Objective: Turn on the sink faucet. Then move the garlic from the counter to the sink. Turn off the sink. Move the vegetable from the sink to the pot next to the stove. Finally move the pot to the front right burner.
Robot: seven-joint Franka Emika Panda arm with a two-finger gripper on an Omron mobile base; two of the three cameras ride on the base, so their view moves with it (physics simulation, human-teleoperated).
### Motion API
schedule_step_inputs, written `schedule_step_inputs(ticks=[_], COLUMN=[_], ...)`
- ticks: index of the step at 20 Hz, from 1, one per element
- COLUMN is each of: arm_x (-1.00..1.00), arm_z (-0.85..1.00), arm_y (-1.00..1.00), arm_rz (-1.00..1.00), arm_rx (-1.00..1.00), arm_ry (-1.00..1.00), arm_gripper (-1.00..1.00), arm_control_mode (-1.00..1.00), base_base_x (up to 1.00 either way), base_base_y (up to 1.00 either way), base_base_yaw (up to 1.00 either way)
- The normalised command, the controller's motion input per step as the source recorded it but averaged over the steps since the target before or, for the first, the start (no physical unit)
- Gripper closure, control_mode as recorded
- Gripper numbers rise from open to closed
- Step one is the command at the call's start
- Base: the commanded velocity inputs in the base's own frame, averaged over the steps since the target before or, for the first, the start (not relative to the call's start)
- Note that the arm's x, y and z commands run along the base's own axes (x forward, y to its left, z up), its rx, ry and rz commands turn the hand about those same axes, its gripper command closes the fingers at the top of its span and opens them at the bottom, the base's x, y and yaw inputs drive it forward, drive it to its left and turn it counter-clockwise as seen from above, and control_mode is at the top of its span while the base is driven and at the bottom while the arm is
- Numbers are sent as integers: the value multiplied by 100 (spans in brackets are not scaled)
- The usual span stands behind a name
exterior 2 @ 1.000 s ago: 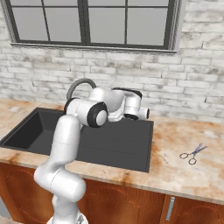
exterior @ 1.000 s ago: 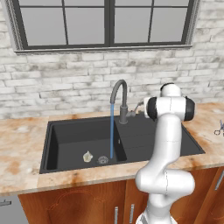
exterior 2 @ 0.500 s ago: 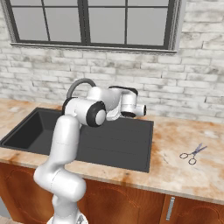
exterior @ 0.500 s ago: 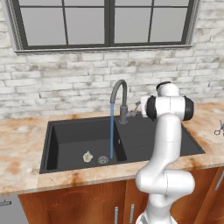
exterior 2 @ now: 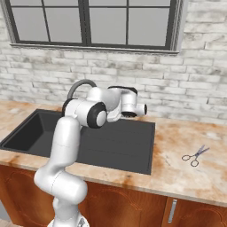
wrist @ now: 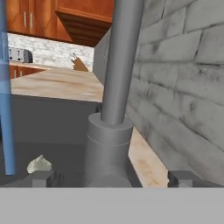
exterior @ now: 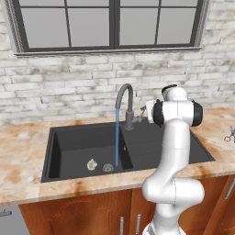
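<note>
You are looking at the sink faucet [exterior: 125, 103], a dark grey gooseneck tap that stands at the back rim of the sink [exterior: 73, 149]; a thin blue stream of water [exterior: 117, 137] falls straight from its spout into the basin, so the tap is running; in the hand view the faucet's upright stem [wrist: 119, 83] and its wide round base sit close in front of you, with the brick wall [wrist: 183, 87] just to its right.

The garlic [exterior: 92, 164] lies on the black floor of the basin, just left of the round metal drain [exterior: 108, 167] and near the foot of the water stream; in the hand view the garlic [wrist: 39, 165] shows as a pale lump at the lower left, beside the blue stream.

The claw [wrist: 113, 178] is released, its two dark tips spread wide on either side of the faucet's base and holding nothing; from the left base view the claw [exterior: 146, 110] hangs just right of the faucet stem, near its side lever, above the flat black drainboard.

Around the sink runs the beige mottled tabletop [exterior: 23, 151]; a pair of scissors [exterior 2: 195, 155] lies on it well to the right of the sink; above the brick wall is a dark-framed window [exterior 2: 88, 22].
</note>
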Motion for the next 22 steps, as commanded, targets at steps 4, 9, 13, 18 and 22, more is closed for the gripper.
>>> schedule_step_inputs(ticks=[4, 9, 13, 18, 22], arm_x=[0, 0, 0, 8, 40], arm_z=[11, 17, 15, 2, -1], arm_y=[36, 44, 43, 17, -13], arm_rz=[3, 1, 0, 0, 0], arm_rx=[-3, -5, -6, -3, 0], arm_ry=[-2, -1, -1, -6, -7], arm_gripper=[-100, -100, -100, -100, -100], arm_control_mode=[-100, -100, -100, -100, -100], base_base_x=[0, 0, 0, 0, 0], base_base_y=[0, 0, 0, 0, 0], base_base_yaw=[0, 0, 0, 0, 0])
